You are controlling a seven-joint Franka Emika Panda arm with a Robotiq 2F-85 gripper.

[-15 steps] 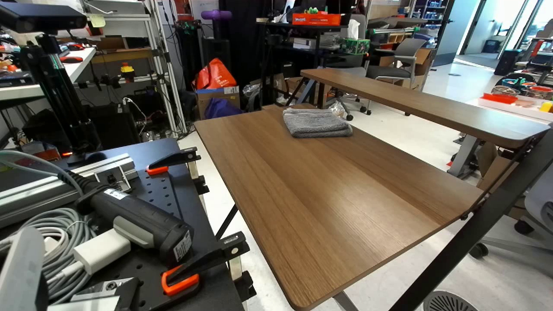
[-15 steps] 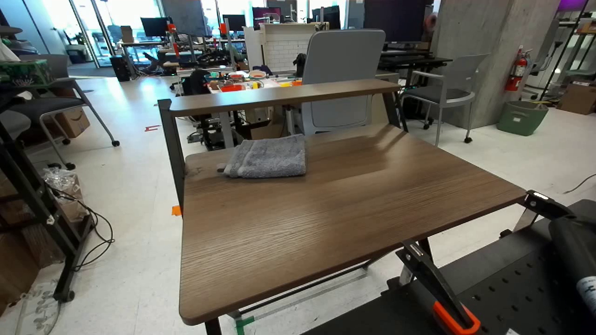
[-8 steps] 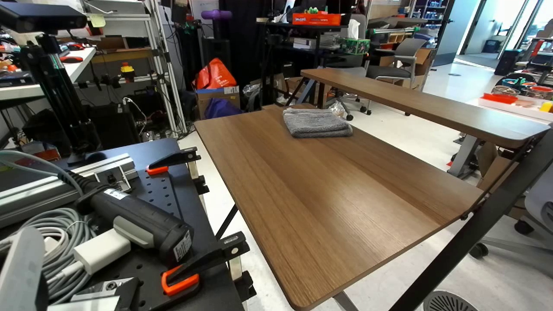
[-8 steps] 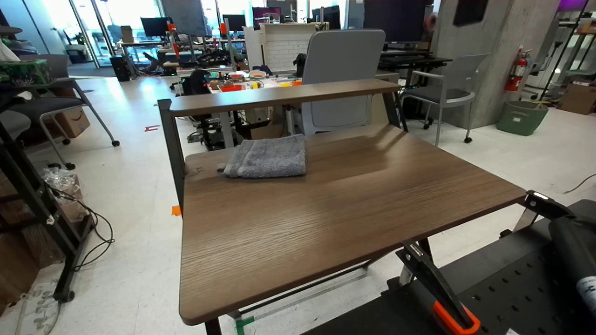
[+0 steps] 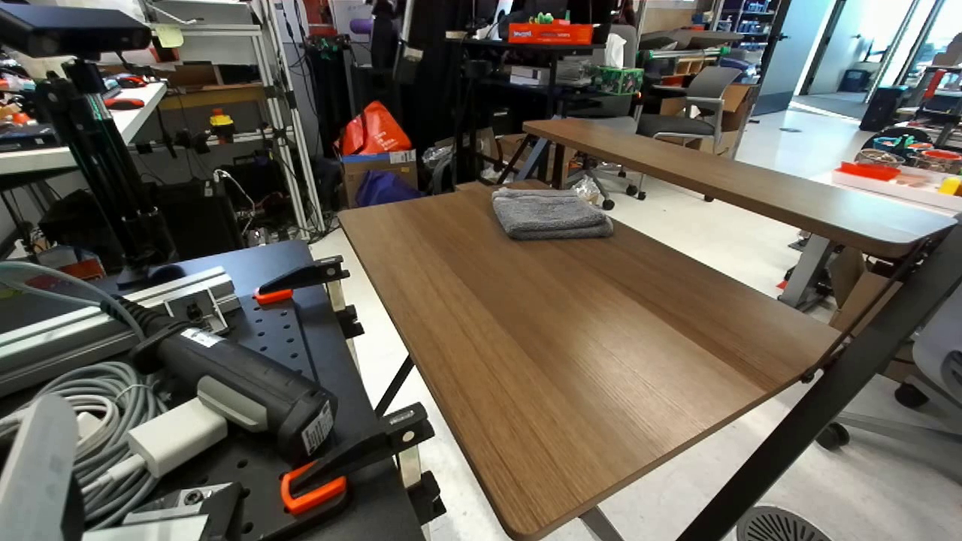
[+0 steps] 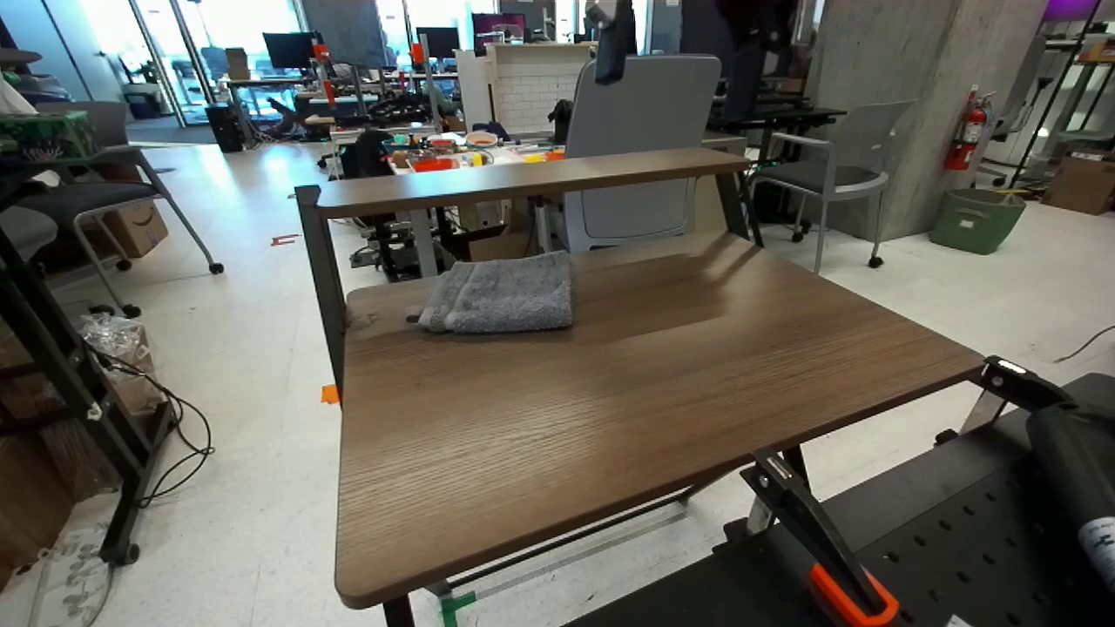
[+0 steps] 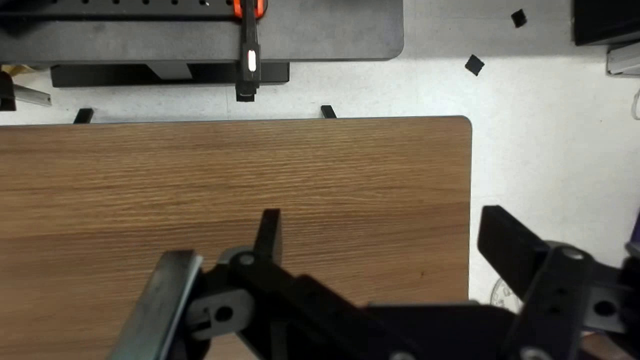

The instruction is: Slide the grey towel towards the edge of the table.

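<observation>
Grey towel [image 6: 501, 296] lies on the desk [image 6: 540, 409]; the pincer [image 7: 381, 215] gapes wide, empty. Approach seems in hand; next, lower onto the towel.

The brown, wood-grained, rectangular table [image 5: 571, 330] is shown in both exterior views, its corners rounded and its grain directed lengthwise; a pale sheen is reflected across part of the surface. Directly upon it is laid a grey cloth towel [image 6: 505, 296], folded into a thick, roughly square pad. The towel is placed toward one end, near a long edge and a corner, well apart from the opposite end. Part of the tabletop, with one rounded corner, is included in the wrist view.
</observation>
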